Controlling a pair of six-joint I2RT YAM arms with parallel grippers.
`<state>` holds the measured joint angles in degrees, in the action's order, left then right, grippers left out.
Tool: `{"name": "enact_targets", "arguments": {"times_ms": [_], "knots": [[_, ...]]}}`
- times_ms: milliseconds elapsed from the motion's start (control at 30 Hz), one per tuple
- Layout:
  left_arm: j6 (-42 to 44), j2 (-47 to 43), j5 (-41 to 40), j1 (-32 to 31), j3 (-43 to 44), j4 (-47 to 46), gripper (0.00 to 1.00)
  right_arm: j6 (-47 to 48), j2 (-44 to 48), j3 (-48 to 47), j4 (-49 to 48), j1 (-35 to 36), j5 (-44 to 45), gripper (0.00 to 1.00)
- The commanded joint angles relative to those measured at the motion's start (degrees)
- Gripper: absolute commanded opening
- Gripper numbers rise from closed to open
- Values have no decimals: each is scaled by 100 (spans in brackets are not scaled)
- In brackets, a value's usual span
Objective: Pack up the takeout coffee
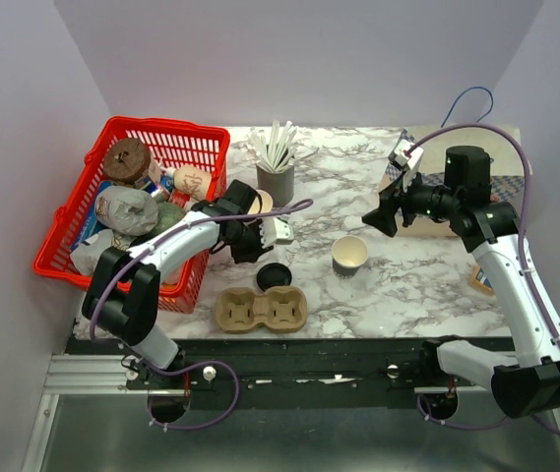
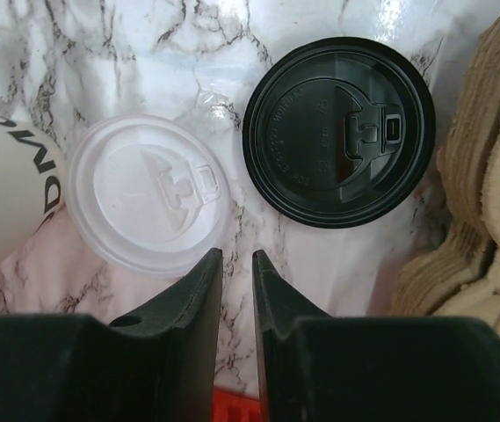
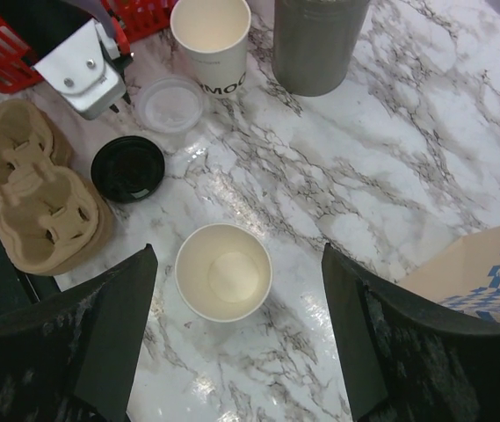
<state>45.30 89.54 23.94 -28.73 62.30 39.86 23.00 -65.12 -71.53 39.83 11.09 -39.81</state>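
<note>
The takeout coffee cup [image 1: 349, 256], dark grey-brown outside and pale inside [image 3: 224, 272], stands upright on the marble with no lid on it. A clear white lid [image 2: 148, 207] lies flat on the table beside a round black lid [image 2: 337, 132]. My left gripper [image 2: 237, 255] hovers just short of the two lids, jaws a narrow gap apart with only marble between them. My right gripper [image 3: 238, 255] hangs above the open cup, jaws wide, one finger to each side and touching nothing. In the top view the right gripper [image 1: 383, 218] is up and right of the cup.
A cream printed cup [image 3: 210, 35] stands behind the white lid. A brown pulp cup carrier [image 1: 260, 308] lies at the front edge. The red basket [image 1: 161, 125], full of food items, fills the left side. A grey holder of stirrers [image 1: 276, 182] stands behind; a checkered box [image 3: 487, 272] sits right.
</note>
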Motion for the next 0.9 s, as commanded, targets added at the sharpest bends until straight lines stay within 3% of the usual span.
{"name": "enact_targets", "arguments": {"times_ms": [0, 267, 567, 733, 867], "knots": [[462, 257, -223, -124, -122, -294, 28, 134, 193, -37, 130, 7, 210, 85], [629, 644, -373, -203, -210, -364, 25, 125, 263, -10, 156, 7, 342, 85], [471, 776, -707, -300, -289, -795, 14, 55, 193, -37, 121, 7, 387, 86], [375, 758, -759, -309, -289, -848, 0, 29, 158, -37, 103, 7, 395, 86], [165, 505, -795, -317, -131, -532, 0, 11, 175, -63, 112, 7, 430, 86]]}}
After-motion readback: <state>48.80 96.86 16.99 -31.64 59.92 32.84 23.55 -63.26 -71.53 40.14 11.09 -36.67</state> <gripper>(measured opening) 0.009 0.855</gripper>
